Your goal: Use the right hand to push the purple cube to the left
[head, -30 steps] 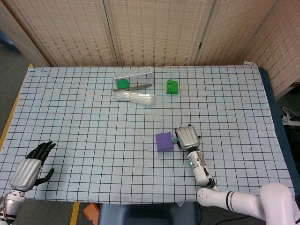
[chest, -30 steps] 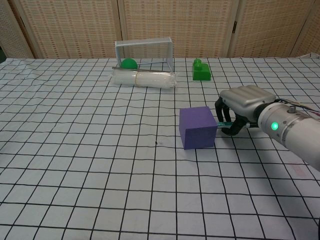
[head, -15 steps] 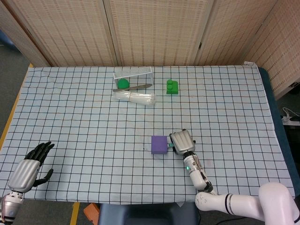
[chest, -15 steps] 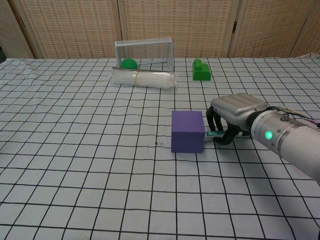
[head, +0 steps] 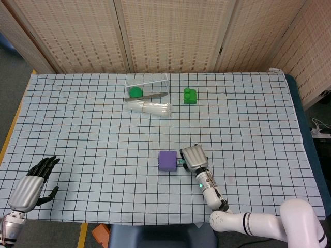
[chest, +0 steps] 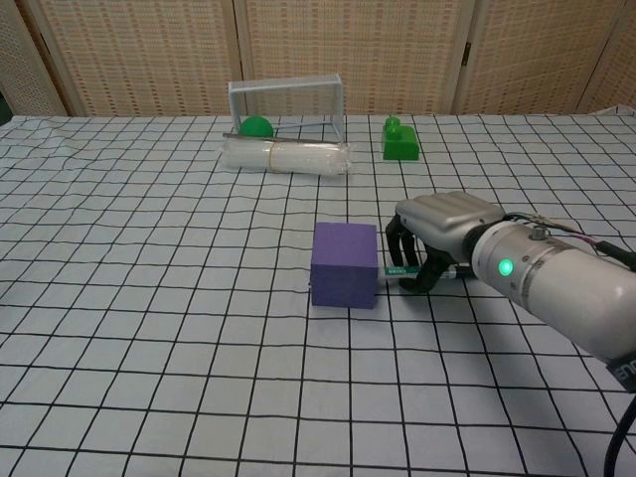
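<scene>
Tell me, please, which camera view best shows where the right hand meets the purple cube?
The chest view: it looks side-on at the right hand, whose curled fingers sit at the purple cube's right face. The head view looks down on the hand's back, which hides the fingers beside the cube.

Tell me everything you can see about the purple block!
The purple cube is a plain, solid-coloured block with flat matte faces and sharp edges, maybe foam. It sits flat and upright on the checked tablecloth, near the middle of the table. The right hand is close at its right side, fingers curled down; a small teal part reaches the cube's face. Nothing else touches it.
</scene>
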Controlling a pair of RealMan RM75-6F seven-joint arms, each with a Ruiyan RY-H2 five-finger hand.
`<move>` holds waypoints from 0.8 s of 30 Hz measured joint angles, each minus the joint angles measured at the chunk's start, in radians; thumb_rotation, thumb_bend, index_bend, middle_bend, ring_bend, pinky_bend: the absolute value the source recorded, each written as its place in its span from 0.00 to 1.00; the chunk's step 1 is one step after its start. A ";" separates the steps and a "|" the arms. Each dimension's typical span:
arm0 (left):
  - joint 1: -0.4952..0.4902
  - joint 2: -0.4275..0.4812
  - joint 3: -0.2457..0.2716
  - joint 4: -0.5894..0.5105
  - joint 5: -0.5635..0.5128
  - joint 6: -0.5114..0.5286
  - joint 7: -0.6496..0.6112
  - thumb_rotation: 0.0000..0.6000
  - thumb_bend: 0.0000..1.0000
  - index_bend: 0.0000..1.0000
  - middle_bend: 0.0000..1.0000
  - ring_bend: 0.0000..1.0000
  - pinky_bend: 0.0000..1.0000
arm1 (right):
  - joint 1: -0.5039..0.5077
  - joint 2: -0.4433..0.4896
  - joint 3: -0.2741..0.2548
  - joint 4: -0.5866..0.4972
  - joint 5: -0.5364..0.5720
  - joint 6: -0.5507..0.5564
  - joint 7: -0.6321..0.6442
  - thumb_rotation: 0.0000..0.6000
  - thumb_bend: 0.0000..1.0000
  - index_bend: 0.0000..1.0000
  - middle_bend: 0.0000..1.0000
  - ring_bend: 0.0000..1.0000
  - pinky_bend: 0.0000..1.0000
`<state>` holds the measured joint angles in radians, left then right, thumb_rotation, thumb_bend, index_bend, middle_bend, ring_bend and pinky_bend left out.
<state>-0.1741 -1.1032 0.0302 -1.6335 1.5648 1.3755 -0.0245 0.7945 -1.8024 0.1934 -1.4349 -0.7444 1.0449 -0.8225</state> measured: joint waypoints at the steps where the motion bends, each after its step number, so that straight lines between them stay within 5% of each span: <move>1: 0.000 0.000 0.000 0.001 0.000 0.000 -0.001 1.00 0.41 0.00 0.00 0.00 0.18 | 0.006 -0.009 0.004 0.007 0.004 -0.002 0.000 1.00 0.42 0.98 0.79 0.57 0.39; 24: 0.004 0.011 0.000 -0.002 0.013 0.013 -0.027 1.00 0.41 0.00 0.00 0.00 0.18 | 0.090 -0.098 0.039 0.033 0.046 -0.006 -0.016 1.00 0.42 0.98 0.79 0.57 0.39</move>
<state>-0.1698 -1.0926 0.0301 -1.6350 1.5773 1.3881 -0.0516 0.8844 -1.9001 0.2321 -1.4019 -0.6986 1.0388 -0.8382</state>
